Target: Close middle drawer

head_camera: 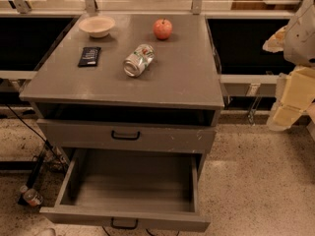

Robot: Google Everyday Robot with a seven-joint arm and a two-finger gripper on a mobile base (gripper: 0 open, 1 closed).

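The middle drawer [129,191] is pulled far out of the grey cabinet, a long empty box with a low front panel [123,219] and a small black bar handle [124,224] near the picture's bottom edge. Above it sits another drawer front [162,139] with a bigger black handle [125,135], almost flush with the cabinet. My gripper [289,104] shows as pale yellow blocks at the right edge, below a white arm part [301,33]. It hangs well to the right of the cabinet, higher than the open drawer, and touches nothing.
On the cabinet top [187,77] lie a beige bowl [97,26], a red apple [162,28], a can on its side [139,60] and a black packet [89,56]. A can [32,196] and cables lie on the speckled floor at the left.
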